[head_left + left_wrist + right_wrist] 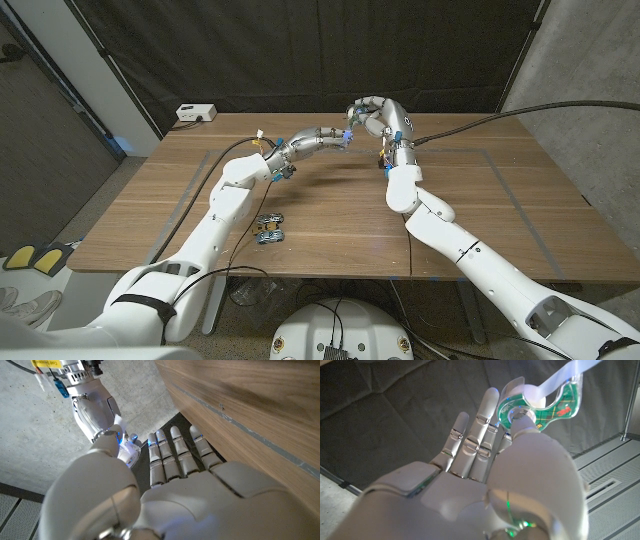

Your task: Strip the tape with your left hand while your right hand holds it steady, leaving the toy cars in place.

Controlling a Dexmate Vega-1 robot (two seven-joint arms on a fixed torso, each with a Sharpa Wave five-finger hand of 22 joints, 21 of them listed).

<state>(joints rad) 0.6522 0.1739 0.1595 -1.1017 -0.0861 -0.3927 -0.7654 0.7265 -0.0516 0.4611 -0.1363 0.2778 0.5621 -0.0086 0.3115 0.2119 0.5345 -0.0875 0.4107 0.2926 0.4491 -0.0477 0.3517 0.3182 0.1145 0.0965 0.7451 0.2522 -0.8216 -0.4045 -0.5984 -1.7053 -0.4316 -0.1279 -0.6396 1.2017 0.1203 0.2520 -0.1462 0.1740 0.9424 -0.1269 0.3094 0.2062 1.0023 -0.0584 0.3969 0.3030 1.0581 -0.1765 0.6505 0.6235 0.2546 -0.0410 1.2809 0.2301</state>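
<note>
My right hand [372, 112] is raised over the far middle of the table and holds a small green plaid tape dispenser [540, 402] between thumb and fingers. A pale strip of tape [567, 372] runs taut out of the dispenser. My left hand [325, 136] reaches in from the left, close beside the right hand. Its fingers [172, 455] are stretched out and its thumb tip [127, 452] appears to touch the tape's end. Two toy cars [268, 229] sit side by side near the table's front edge, beneath my left forearm.
A white power box [196, 113] stands at the table's far left corner. Thin tape lines [505, 190] mark a rectangle on the wooden table [520, 230]. A black cable [520, 110] hangs over the right side. A dark curtain closes off the back.
</note>
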